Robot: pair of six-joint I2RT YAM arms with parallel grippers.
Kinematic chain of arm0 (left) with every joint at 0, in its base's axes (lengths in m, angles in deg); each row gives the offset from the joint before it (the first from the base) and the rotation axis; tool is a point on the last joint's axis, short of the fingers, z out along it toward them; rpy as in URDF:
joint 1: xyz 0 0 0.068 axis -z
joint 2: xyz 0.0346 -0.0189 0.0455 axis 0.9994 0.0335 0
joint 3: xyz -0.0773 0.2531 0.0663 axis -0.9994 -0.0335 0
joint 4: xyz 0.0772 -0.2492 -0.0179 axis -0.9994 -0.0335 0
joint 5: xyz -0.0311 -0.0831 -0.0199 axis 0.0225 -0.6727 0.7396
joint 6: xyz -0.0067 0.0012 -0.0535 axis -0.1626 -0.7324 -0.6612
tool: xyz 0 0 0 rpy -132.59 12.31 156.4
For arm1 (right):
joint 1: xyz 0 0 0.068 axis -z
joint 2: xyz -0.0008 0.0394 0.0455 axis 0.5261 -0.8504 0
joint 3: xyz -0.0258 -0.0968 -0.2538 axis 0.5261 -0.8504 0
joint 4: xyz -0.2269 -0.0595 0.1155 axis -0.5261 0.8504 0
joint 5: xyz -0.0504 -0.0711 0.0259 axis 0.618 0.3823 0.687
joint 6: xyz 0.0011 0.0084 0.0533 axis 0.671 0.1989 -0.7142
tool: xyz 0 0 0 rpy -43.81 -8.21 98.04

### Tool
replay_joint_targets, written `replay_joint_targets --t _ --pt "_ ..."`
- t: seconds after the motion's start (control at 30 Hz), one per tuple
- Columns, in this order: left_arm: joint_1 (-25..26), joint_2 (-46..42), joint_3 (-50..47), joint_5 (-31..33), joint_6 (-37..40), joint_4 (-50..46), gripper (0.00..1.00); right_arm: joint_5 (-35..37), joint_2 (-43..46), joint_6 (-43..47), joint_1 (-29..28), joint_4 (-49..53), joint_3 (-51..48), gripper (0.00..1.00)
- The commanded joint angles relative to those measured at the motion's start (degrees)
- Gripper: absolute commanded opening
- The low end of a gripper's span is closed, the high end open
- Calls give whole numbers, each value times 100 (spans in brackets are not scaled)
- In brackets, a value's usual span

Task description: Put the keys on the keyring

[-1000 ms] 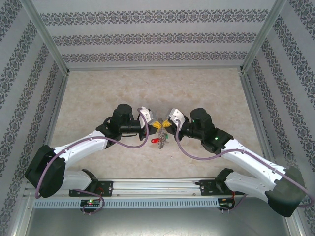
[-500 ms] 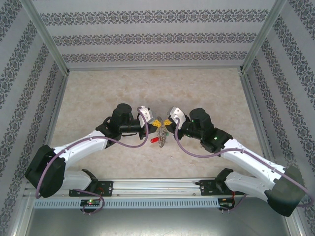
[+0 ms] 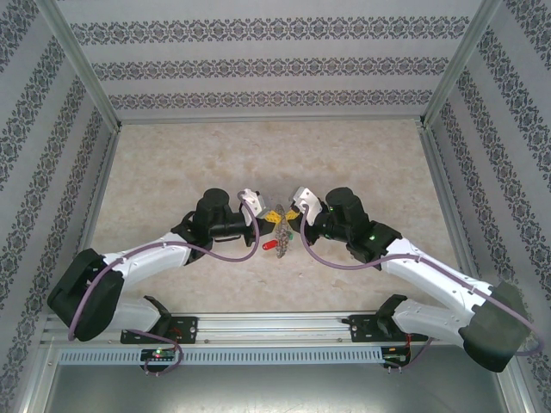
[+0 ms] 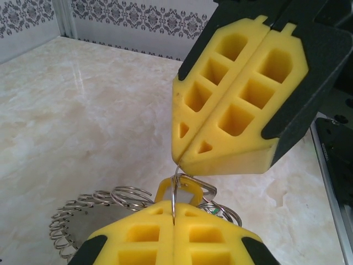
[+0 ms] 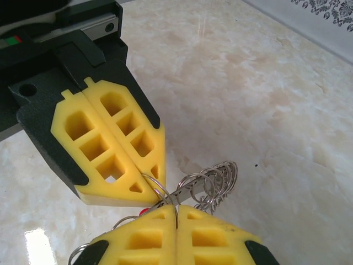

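We see the two arms meeting nose to nose over the middle of the beige marbled desk [image 3: 172, 163]. The left gripper [image 3: 264, 216] and the right gripper [image 3: 291, 213] almost touch, and both have their yellow foam fingers pressed fully together.

From the left wrist, a small silvery wire link [image 4: 175, 190] runs from the seam of the left gripper [image 4: 174, 232] up to the tip of the right gripper [image 4: 188, 156], so each appears to pinch that one link from opposite ends. A key with a yellow plastic head [image 4: 186, 191] sits right at the link. We cannot tell whether it is already threaded or only lying against the wire.

The large round grey metal keyring [image 4: 77, 223], fringed with silvery links, hangs low just beside the grippers, to the left in that view. From above it shows between and just nearer than the grippers [image 3: 282, 231], with a red-headed key [image 3: 270, 246] at its near-left edge.

We judge this to be the threading step, with one link held taut so a key can pass onto it. The next move calls for a very small, coordinated turn or pull. The wire must open without slipping from the soft fingers, and the two grippers have little room before they collide.
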Motion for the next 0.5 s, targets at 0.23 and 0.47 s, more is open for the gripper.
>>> replay_joint_targets --t 0.23,0.47 --pt "18 158 -78 -3 -70 319 7 3 142 109 0 -13 322 0" --pt "16 67 138 -45 230 -199 21 -95 94 101 -22 -76 334 0"
